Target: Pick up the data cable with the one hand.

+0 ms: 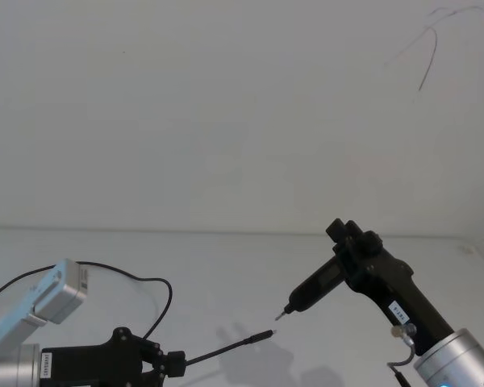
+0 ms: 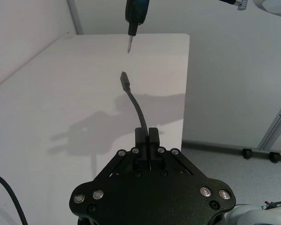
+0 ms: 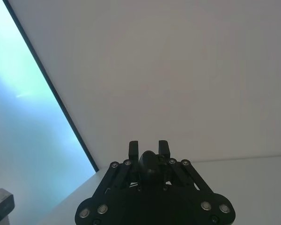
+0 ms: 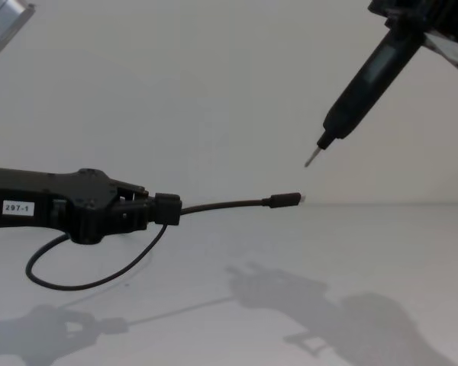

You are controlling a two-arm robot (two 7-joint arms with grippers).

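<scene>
- White table [image 4: 382,259] sits under us.
- Our left gripper [image 4: 168,208] pinches the data cable [image 4: 229,204], lifted off it.
- Our right gripper [image 1: 351,262] clamps an electric screwdriver [image 4: 366,84].
- Next, we think: hold tight, steady.

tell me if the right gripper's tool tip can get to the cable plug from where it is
Probably yes: the left gripper holds the data cable with its plug out in open air, and nothing sits between it and the tool tip.
</scene>
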